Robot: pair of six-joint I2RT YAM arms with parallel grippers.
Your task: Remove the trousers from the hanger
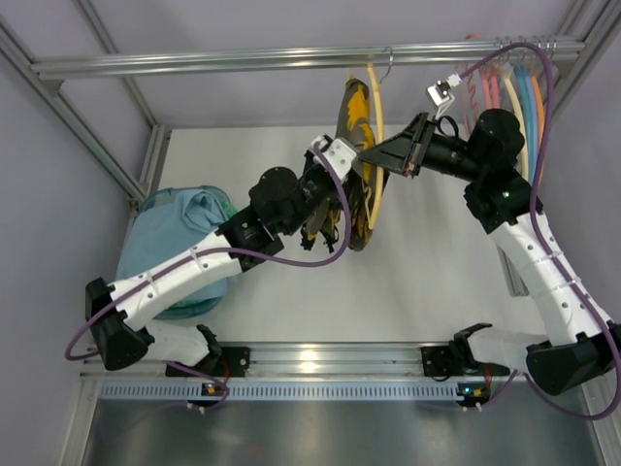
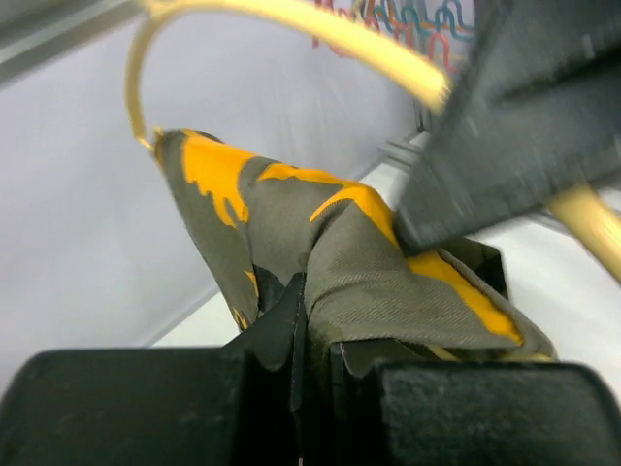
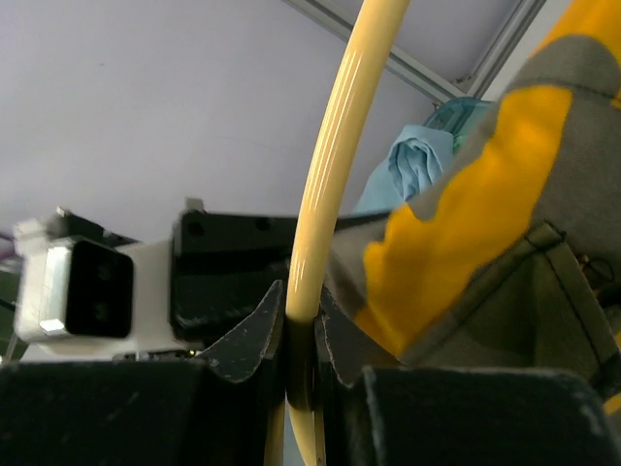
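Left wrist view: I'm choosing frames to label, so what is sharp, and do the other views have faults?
Left wrist: the trousers are sharp, the hanger blurred. Right wrist: trousers soft, hanger crisp. Top external: glare on the front rail.

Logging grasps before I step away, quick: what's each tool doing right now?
Left tool: closed on the trousers.
Right tool: closed on the hanger.

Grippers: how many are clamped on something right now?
2. The left gripper is shut on the trousers; the right gripper is shut on the hanger's yellow bar. Neither is hidden.
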